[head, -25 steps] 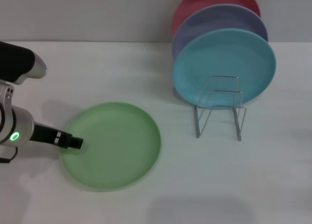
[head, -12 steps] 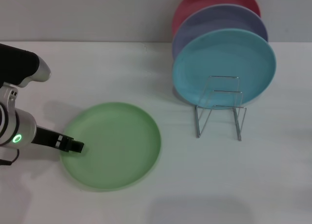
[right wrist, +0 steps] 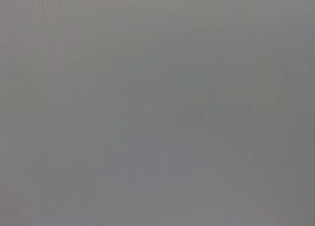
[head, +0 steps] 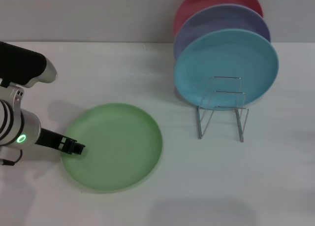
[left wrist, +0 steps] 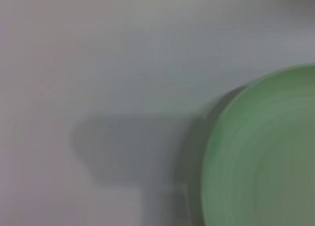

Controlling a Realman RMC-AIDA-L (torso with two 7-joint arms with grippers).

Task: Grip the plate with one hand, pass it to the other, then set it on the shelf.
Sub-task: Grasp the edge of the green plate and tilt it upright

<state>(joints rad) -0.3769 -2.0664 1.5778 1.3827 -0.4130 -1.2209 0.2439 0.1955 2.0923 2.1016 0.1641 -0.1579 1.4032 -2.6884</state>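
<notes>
The left gripper (head: 75, 147) sits at the near-left rim of the round, smooth light green plastic plate (head: 112, 146), which lies flat on the white table (head: 123, 68); can't tell whether it's clamped on the rim yet. The thin silver wire rack (head: 221, 108) stands well off to the gripper's right w/ a turquoise plate (head: 226, 68) leaning in it (purple and red ones behind). Right gripper isn't in view. Risk: a shallow bite on that thin, slick rim could let the plate slip or pivot on lifting.
</notes>
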